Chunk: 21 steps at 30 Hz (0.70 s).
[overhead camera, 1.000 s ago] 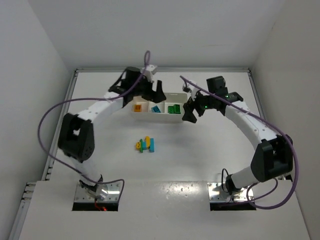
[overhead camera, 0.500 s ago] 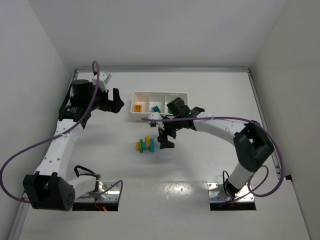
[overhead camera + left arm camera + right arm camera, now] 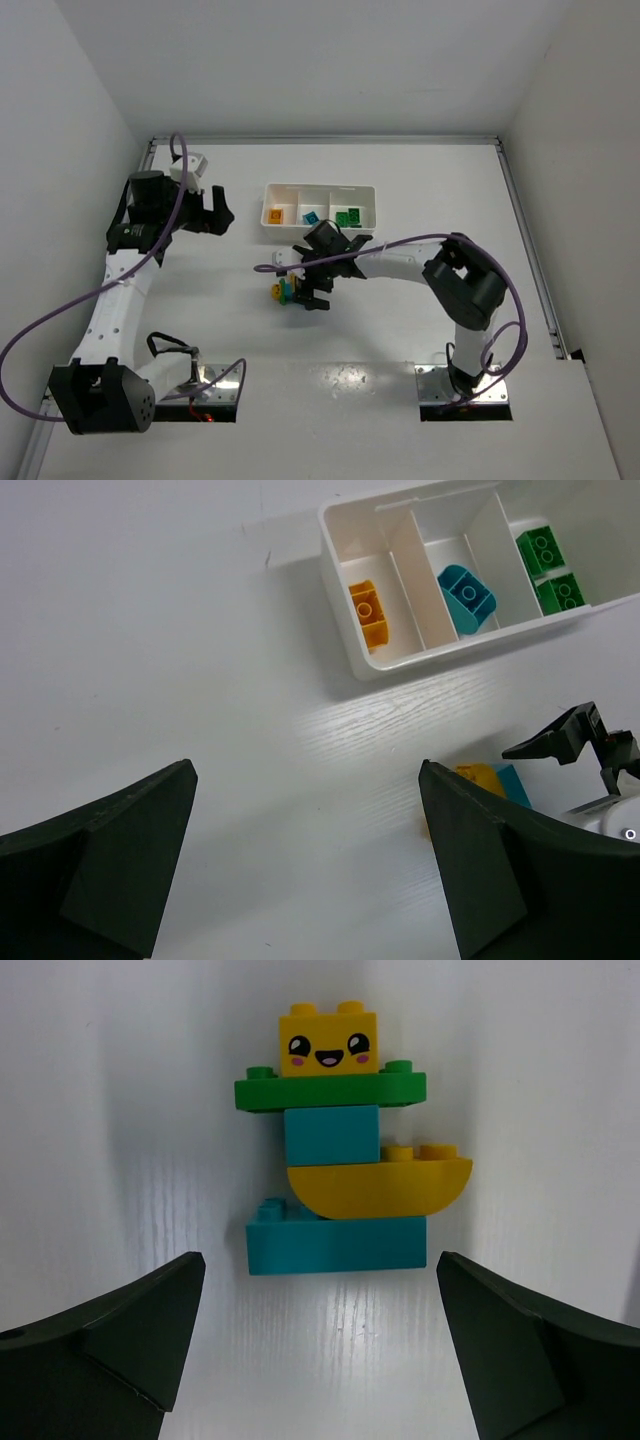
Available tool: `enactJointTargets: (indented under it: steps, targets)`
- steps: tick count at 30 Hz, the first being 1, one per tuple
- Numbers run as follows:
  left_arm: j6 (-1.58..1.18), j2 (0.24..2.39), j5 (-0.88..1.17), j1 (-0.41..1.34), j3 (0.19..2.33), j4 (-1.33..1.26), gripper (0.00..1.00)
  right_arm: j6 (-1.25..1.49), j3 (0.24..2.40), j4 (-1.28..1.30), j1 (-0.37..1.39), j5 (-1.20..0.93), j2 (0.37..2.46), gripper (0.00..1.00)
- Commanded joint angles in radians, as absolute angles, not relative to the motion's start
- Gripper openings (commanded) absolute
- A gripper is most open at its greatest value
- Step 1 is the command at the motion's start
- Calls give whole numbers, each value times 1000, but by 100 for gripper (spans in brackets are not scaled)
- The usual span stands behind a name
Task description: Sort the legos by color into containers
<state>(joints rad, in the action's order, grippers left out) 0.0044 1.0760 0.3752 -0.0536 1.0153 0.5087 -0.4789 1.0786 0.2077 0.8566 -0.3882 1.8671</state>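
Observation:
A stack of joined legos [image 3: 336, 1160] lies flat on the table: a yellow face brick, a green plate, a small cyan brick, a yellow curved piece and a long cyan brick [image 3: 336, 1244]. My right gripper [image 3: 320, 1260] hovers open just above the stack [image 3: 288, 291], one finger at each side of the long cyan brick. The white tray [image 3: 320, 186] holds an orange brick [image 3: 367, 612] in its left container, a cyan one [image 3: 467, 597] in the middle and two green ones [image 3: 548, 565] in the right. My left gripper [image 3: 222, 208] hangs open and empty, left of the tray.
The table's raised rim [image 3: 325, 140] and white walls close off the back and both sides. Purple cables [image 3: 60, 320] loop off both arms. The right arm [image 3: 400, 268] stretches across the table just in front of the tray.
The right gripper swung from the tray's right end down-left to over the lego stack. The left gripper drew back from above the tray to the left.

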Motion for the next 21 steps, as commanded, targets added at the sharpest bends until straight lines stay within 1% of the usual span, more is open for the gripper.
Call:
enactJointTargets:
  steps: [1, 11, 12, 15, 16, 18, 19, 21]
  targets:
    - [21, 1051, 387, -78, 1000, 502, 100, -436, 1121, 127, 877, -318, 1873, 100]
    - [31, 1051, 407, -87, 980, 502, 100, -426, 1161, 137, 877, -345, 1924, 100]
    - [31, 1051, 407, -87, 980, 502, 100, -426, 1161, 147, 877, -345, 1934, 97]
    - [31, 1060, 417, -87, 980, 502, 100, -436, 1161, 147, 877, -368, 1934, 83]
    - [31, 1060, 428, -87, 980, 502, 100, -446, 1161, 156, 877, -368, 1943, 70]
    - [31, 1060, 428, -87, 980, 502, 100, -446, 1161, 156, 867, -382, 1944, 58]
    - [31, 1060, 428, -87, 980, 502, 100, -456, 1149, 166, 867, -382, 1944, 49]
    - [40, 1069, 458, -87, 971, 502, 100, -469, 1149, 175, 867, -396, 1934, 36]
